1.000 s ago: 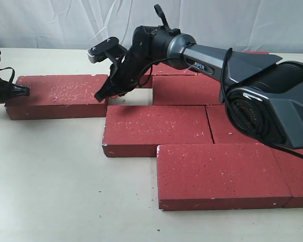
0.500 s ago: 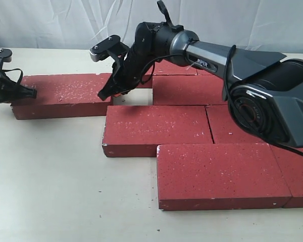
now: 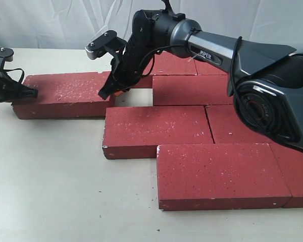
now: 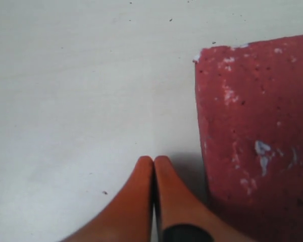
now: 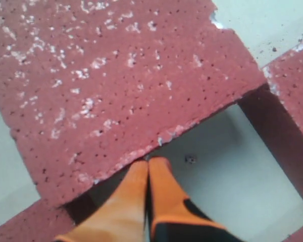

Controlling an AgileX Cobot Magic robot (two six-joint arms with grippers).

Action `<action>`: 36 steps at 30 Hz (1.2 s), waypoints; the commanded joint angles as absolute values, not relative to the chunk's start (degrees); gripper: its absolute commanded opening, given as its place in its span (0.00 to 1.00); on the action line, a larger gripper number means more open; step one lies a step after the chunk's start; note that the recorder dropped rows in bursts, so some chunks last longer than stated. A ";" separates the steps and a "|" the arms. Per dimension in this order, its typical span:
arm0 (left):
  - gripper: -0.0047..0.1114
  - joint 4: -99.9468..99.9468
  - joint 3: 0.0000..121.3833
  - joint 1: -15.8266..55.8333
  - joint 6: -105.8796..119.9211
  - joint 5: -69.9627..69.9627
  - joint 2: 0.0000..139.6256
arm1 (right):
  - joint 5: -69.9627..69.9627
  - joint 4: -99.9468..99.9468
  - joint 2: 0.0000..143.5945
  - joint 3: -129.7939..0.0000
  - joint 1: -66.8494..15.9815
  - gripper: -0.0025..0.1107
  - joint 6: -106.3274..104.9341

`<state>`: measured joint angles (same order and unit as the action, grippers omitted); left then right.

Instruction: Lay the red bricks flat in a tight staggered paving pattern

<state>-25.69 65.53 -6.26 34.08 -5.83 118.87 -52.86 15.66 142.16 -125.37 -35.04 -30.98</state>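
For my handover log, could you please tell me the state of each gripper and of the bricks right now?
loose brick: flat, a gap between it and its row's next brick.
paved bricks: flat, close together, staggered.
left gripper: shut, tips by the loose brick's outer end.
right gripper: shut, tips at the loose brick's gap-side end.

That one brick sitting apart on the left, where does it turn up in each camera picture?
Exterior view: the lone brick lies at far left.
Left wrist view: right part of the picture, beside the left gripper.
Right wrist view: upper part of the picture, past the right gripper.
Shared landmark: its white specks.
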 commanded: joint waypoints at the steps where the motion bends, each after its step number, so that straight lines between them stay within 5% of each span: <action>1: 0.04 -26.10 65.86 -5.61 33.79 -6.19 118.80 | -54.49 14.79 141.59 -125.42 -35.40 0.01 -31.28; 9: 0.04 -26.10 65.86 -5.74 33.79 -6.16 118.80 | -51.39 -1.03 141.59 -125.42 -35.40 0.01 -23.62; 20: 0.04 -26.10 65.86 -5.54 33.56 -6.64 118.54 | -49.55 3.61 136.47 -125.42 -35.49 0.01 -23.87; 36: 0.04 -28.53 65.86 -2.70 33.56 -6.92 118.65 | -64.68 4.70 132.03 -125.28 -28.63 0.01 -23.36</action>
